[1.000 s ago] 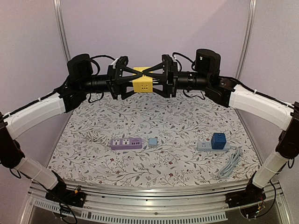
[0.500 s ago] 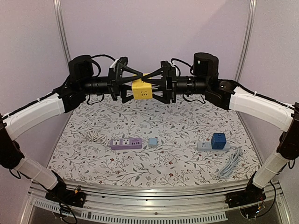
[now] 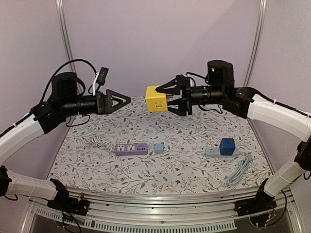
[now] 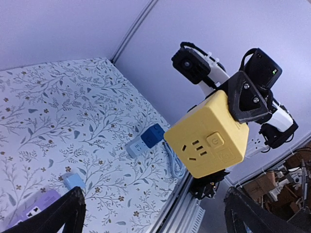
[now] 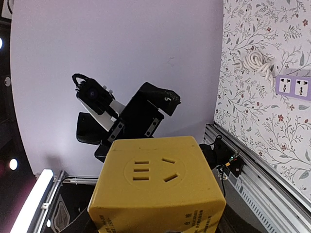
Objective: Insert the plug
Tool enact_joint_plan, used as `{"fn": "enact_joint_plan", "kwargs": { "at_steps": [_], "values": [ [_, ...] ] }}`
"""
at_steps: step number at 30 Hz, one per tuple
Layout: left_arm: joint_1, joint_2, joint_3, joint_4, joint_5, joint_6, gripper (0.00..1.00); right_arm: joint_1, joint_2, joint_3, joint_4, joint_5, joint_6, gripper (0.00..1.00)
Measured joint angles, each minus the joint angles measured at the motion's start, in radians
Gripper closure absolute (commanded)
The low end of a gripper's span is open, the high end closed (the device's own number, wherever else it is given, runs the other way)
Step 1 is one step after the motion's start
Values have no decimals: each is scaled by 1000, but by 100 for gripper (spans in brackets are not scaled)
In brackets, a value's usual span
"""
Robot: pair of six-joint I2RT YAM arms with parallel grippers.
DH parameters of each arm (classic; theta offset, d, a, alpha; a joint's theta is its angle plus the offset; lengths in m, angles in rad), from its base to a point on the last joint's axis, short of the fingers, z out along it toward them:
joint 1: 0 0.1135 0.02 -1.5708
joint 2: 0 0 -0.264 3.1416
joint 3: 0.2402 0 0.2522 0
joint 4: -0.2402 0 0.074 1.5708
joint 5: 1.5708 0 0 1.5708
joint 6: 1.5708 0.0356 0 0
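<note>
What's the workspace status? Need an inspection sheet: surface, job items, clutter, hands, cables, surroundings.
Surface: floral table cover, flat.
Job's things: yellow cube socket held in the air; purple power strip with light-blue adapter beside it; blue cube on grey strip.
Clutter: nothing seen.
Hands: right hand shut on the yellow cube socket; left hand open, empty, apart from it.
Cables: white coil at left; grey cord by the grey strip.
Surroundings: lilac walls; metal rail at near edge.
</note>
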Motion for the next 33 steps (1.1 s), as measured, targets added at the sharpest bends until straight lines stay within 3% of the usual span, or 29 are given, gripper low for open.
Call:
{"fn": "enact_joint_plan", "kwargs": {
  "at_steps": [5,12,19,33],
  "values": [
    [0,-47,-101,63,-79,203,1,-14,-5,-47,-14,-11,114,100],
    [-7,-31,-184,267,101,462,9,-16,-6,-64,-17,-78,227,100],
    [-34,69,-140,391,255,518,13,-16,-11,-84,36,-141,273,100],
    [-86,192,-58,431,313,510,16,9,-12,-85,109,-151,293,100]
  ]
}}
